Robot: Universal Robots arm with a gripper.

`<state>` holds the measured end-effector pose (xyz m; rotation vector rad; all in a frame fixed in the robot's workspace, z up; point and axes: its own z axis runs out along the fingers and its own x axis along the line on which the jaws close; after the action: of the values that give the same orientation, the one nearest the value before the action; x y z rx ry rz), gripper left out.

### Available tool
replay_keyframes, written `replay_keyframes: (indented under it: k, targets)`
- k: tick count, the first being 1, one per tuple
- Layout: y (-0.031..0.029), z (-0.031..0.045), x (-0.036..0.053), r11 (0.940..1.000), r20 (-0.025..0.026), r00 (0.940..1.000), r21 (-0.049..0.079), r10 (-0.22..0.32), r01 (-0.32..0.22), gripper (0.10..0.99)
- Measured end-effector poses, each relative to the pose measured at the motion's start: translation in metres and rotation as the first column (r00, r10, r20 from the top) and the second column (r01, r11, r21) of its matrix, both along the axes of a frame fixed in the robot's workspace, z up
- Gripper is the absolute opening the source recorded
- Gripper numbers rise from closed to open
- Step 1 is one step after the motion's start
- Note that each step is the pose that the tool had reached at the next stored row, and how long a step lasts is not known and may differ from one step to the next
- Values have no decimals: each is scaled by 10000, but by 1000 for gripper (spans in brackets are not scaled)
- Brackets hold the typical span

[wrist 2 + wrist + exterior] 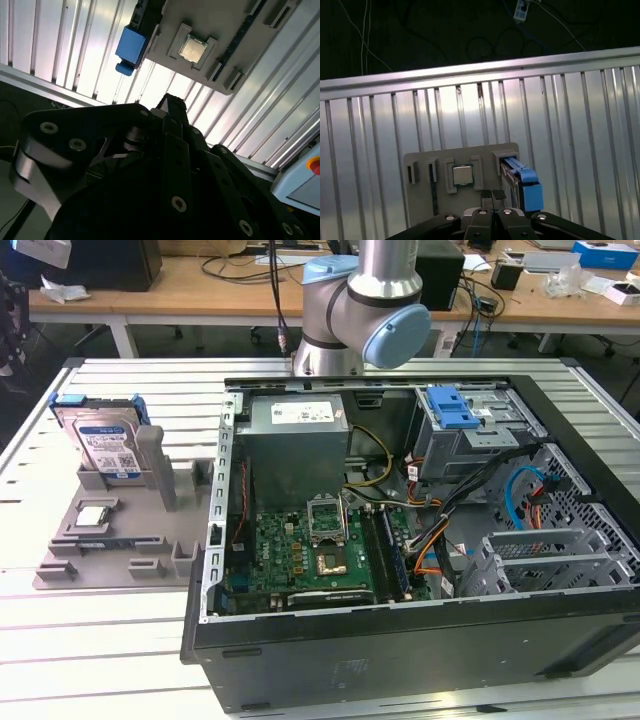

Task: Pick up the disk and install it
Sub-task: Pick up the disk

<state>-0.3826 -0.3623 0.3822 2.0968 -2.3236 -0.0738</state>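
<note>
The disk (102, 443) stands on edge at the upper left of the exterior frame, beside the open computer case (400, 640), slotted into a grey fixture tray (120, 540). The gripper (492, 195) hangs well above it, fingers pressed together and empty. A clean pick likely needs them parted and squared to the drive's flat sides.

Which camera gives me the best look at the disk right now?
The exterior view: the disk stands upright in the grey holder with its labelled face showing. Both wrist views catch it edge-on, mostly its blue frame.
</note>
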Motion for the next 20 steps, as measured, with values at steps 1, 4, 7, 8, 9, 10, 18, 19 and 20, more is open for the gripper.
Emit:
replay_keyframes:
  k: [1,4,7,8,9,10,18,19,20]
  targets:
    - [0,0,0,9998,0,9998,0,182,-182,106]
    - [0,0,0,9984,0,9984,0,573,-573,106]
    - [0,0,0,9963,1,9963,0,859,-859,106]
    - [0,0,0,9955,0,9955,0,950,-950,106]
    - [0,0,0,9946,0,9946,0,1041,-1041,106]
    - [0,0,0,9935,0,9935,-1,1142,-1142,106]
    - [0,0,0,9857,0,9857,0,1683,-1683,106]
    - [0,0,0,9857,0,9857,0,1688,-1688,114]
    - [0,0,0,9856,0,9856,0,1692,-1692,114]
